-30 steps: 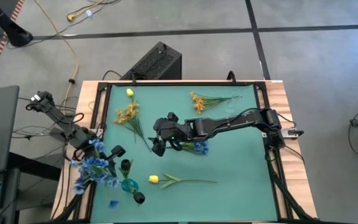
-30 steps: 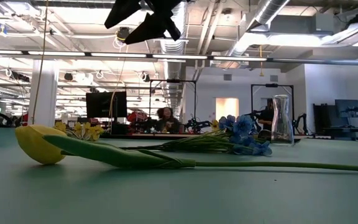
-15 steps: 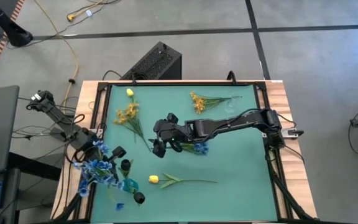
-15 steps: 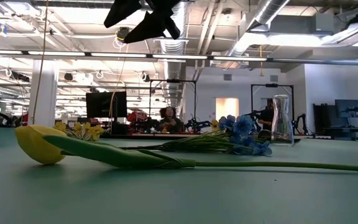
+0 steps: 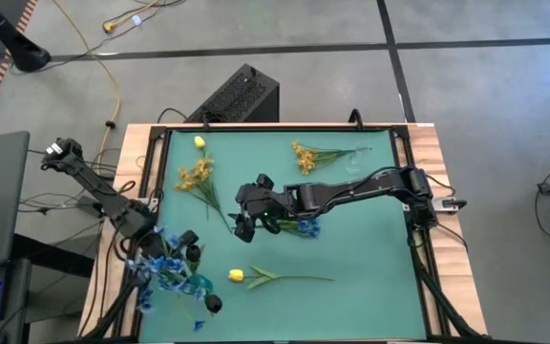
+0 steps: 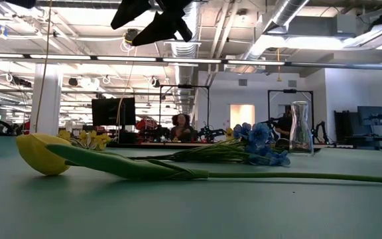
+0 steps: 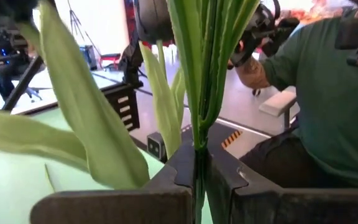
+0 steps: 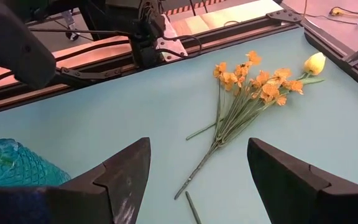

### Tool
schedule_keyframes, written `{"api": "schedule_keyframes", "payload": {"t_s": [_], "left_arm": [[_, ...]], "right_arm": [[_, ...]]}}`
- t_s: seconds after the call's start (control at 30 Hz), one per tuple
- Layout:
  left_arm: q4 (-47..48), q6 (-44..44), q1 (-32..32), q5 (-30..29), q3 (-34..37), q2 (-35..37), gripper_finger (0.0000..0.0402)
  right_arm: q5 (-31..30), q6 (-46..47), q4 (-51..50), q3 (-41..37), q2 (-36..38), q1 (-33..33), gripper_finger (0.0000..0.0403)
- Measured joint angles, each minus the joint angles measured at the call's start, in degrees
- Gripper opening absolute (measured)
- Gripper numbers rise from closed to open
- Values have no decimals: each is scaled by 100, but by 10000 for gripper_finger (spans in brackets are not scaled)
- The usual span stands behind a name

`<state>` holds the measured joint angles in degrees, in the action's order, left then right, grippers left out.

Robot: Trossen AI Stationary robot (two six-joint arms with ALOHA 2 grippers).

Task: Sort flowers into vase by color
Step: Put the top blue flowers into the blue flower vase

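blue flowers [image 5: 168,270] clamped by stems in left pincer [image 7: 194,177]; right pincer [image 8: 194,177] gapes above mat.

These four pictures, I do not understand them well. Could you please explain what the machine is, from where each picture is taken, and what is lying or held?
It is a robot with two dark arms at a green table. One picture looks straight down, one looks level across the tabletop, and two come from cameras on the wrists.

The left gripper, at the table's left edge, is shut on a bunch of blue flowers beside a teal vase; its wrist view shows the green stems clamped between the fingers.

The right gripper hangs open over the middle, above another blue bunch.

On the table lie a yellow tulip, two yellow-orange sprays, a yellow bud and a clear glass vase. A person in green stands beyond the table.
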<state>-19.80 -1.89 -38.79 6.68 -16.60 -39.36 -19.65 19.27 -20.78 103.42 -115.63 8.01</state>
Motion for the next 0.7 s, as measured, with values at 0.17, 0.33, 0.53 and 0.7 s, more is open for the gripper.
{"api": "schedule_keyframes", "payload": {"t_s": [0.17,0.33,0.53,0.7], "left_arm": [[152,-12,0,-4,0,-124,0],[293,24,0,0,0,-153,0],[425,39,-10,9,0,-153,0],[420,-63,-214,-190,0,-153,0]], "right_arm": [[4,-6,-17,0,2,17,294],[6,-24,-18,0,4,35,294],[6,-24,-20,0,4,37,294],[8,-24,-19,0,4,52,294]]}}
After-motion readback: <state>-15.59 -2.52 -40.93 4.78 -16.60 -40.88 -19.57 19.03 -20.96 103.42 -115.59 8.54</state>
